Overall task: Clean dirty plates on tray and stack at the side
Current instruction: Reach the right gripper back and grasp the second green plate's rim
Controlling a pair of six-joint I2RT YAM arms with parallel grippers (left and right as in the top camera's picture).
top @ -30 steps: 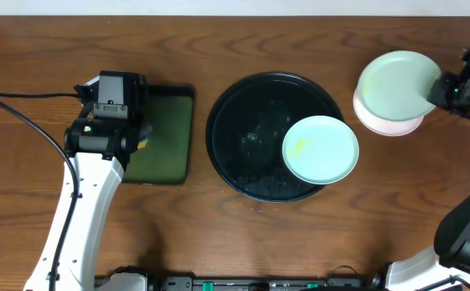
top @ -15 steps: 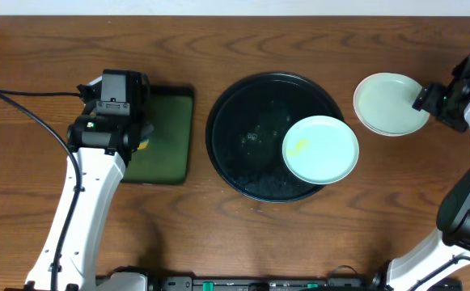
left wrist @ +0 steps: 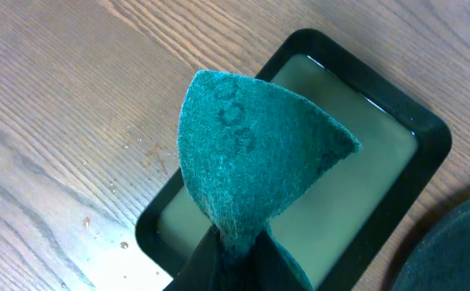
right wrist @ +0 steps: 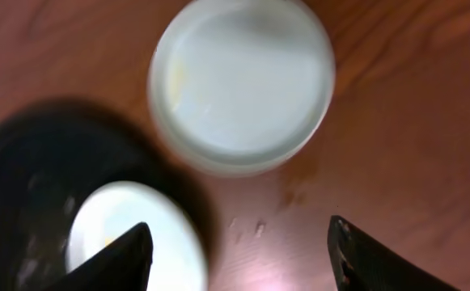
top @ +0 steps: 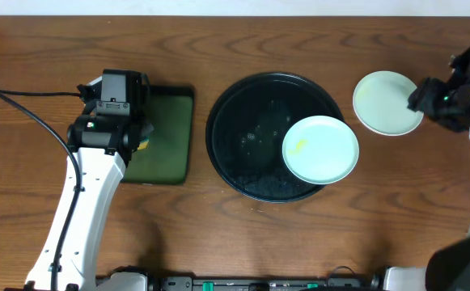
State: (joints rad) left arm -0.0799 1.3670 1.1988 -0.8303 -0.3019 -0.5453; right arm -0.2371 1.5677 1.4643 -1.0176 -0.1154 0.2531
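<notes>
The table (top: pixel 218 234) is warm brown wood with dark grain. The round tray (top: pixel 235 162) is glossy black, flecked pale. The plate (top: pixel 320 149) on it is mint-green with a yellow smear; the side plate (top: pixel 387 102) matches. The rectangular tray (top: pixel 170 137) is dark green, the scouring pad (left wrist: pixel 259 153) teal with faint rings.

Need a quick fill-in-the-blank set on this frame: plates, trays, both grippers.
1. The left gripper is shut on a green scouring pad above the ____ dark-green tray.
2. The mint plate on the round black tray carries a ____ smear.
3. The right gripper has its jaws ____, holding nothing.
4. The stack of plates rests on the ____, right of the round black tray.
Missing words: rectangular; yellow; open; table.
</notes>
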